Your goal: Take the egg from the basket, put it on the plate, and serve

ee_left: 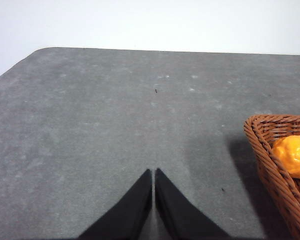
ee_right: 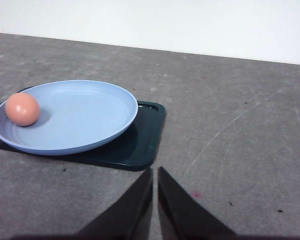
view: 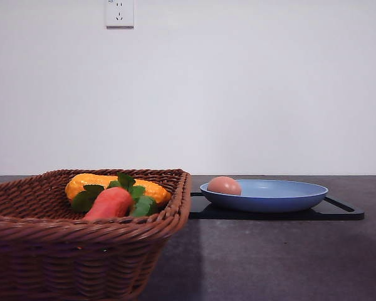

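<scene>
The large brown woven wicker basket has a rough, ribbed weave and a braided rim. The small pinkish-brown oval egg looks smooth with a soft sheen. The wide round blue plate is matt and smooth, plastic by its look. Under it, the flat black rectangular tray is smooth and faintly glossy. The dark grey worktop is matt, finely grained and scuffed.

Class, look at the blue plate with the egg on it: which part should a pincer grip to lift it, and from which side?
Probably the plate's thin raised rim on the side facing the right pincer. The egg sits near the opposite edge, and the rim there rises above the black tray, leaving room for a finger beneath.
</scene>
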You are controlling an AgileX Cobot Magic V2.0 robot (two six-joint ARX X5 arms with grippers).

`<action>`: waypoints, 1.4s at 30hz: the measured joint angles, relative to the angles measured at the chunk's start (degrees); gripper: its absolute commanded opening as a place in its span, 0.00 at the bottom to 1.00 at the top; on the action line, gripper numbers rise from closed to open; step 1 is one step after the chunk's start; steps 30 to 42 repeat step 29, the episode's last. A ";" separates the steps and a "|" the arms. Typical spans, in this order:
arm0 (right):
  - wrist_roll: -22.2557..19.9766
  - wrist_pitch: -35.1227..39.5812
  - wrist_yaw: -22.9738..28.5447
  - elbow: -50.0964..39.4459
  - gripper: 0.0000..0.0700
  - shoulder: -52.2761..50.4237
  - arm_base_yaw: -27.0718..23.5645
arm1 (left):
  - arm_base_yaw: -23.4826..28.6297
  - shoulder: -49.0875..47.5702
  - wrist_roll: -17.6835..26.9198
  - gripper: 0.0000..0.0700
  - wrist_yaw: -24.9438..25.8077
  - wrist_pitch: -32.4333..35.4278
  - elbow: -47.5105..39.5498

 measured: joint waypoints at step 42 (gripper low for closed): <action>0.00 0.00 0.00 0.00 0.00 0.00 0.00 | 0.00 0.00 0.00 0.00 0.00 0.00 0.00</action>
